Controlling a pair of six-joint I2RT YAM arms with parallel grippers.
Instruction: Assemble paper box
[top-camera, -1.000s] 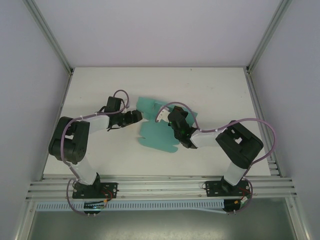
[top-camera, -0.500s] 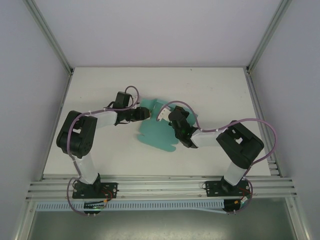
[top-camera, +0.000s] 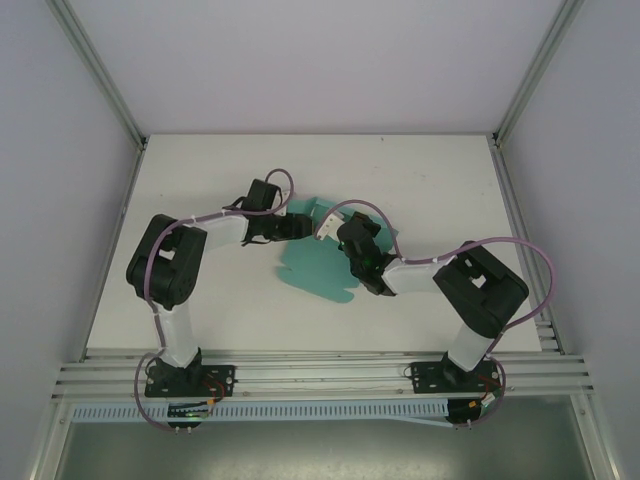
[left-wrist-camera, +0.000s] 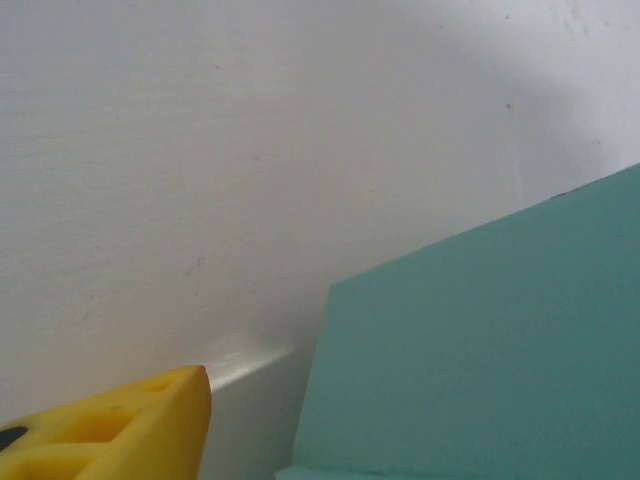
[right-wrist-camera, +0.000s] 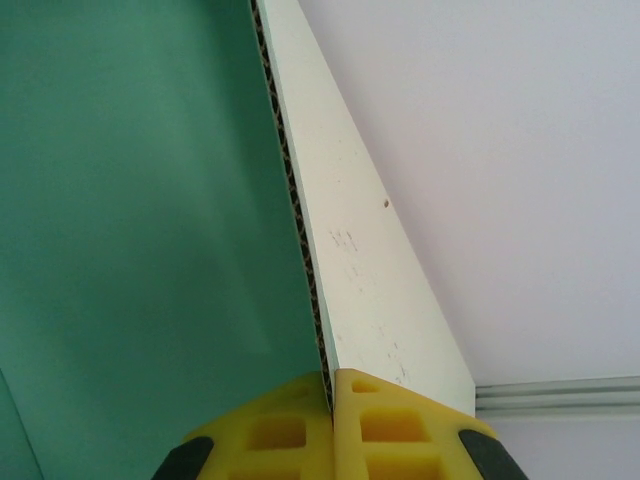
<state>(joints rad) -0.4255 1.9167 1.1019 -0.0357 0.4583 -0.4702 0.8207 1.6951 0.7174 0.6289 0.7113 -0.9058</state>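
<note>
- Pinching a raised flap of the paper box (top-camera: 316, 272), the right gripper (right-wrist-camera: 331, 400) had both yellow fingertips (right-wrist-camera: 270, 435) pressed together on the card's edge; the corrugated edge ran straight up out of the closed jaws in the right wrist view.
- The teal face of the flap was left of that edge and the white table top right of it.
- From above, the right gripper (top-camera: 336, 232) sat over the sheet's far-right part, with the wrist tilted down and angled toward the far left.
- The right forearm ran left from a bent elbow above its base at the near right.
- The left gripper (top-camera: 299, 228) pointed right, at the sheet's far-left edge and close to the right gripper.
- One yellow finger (left-wrist-camera: 115, 428) showed low in the left wrist view, just beside a teal panel (left-wrist-camera: 480, 350); these jaws were spread.
- The left forearm stretched rightward from an elbow raised over its base at the near left.
- The box lay as a mostly flat die-cut sheet at the middle of the white table (top-camera: 430, 180), between the two grippers.
</note>
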